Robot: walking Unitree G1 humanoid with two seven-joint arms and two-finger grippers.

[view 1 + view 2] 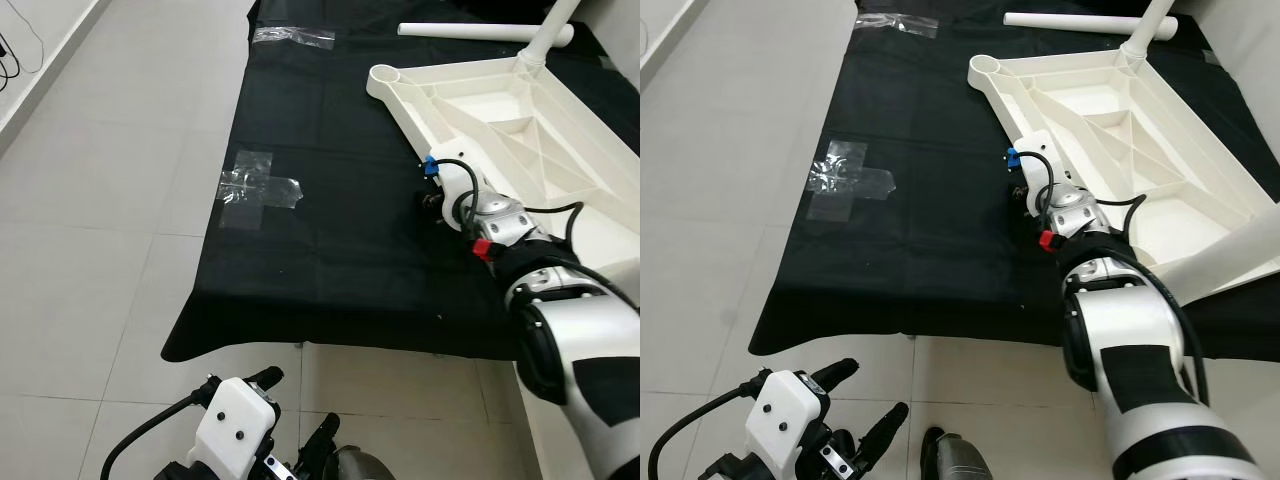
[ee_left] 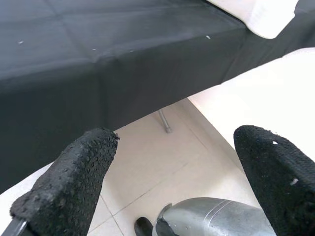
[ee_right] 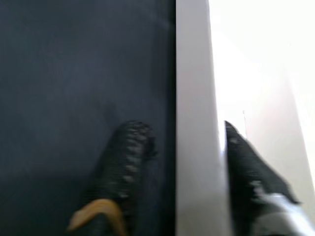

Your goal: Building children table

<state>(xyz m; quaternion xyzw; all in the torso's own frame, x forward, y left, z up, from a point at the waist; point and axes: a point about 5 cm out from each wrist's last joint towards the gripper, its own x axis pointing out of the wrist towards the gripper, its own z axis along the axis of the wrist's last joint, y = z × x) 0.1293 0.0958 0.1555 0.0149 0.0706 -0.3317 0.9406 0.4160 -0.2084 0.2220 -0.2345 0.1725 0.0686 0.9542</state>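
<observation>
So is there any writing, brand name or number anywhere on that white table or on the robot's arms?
None can be read. The upturned white tabletop and its loose white leg are plain, the black cloth bears only clear tape patches, and the right arm's casing and left wrist housing show no legible marks.

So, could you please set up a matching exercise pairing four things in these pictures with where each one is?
Things:
1. tabletop
2. loose leg
3. tape
4. left gripper

Places:
A. high above the floor tiles, before the cloth's near edge
B. stuck on the cloth, toward the robot's left
C. upside down on the cloth, its rim between the right gripper's fingers
D. lying flat at the far end of the cloth

Pairs: 1-C, 2-D, 3-B, 4-A
</observation>
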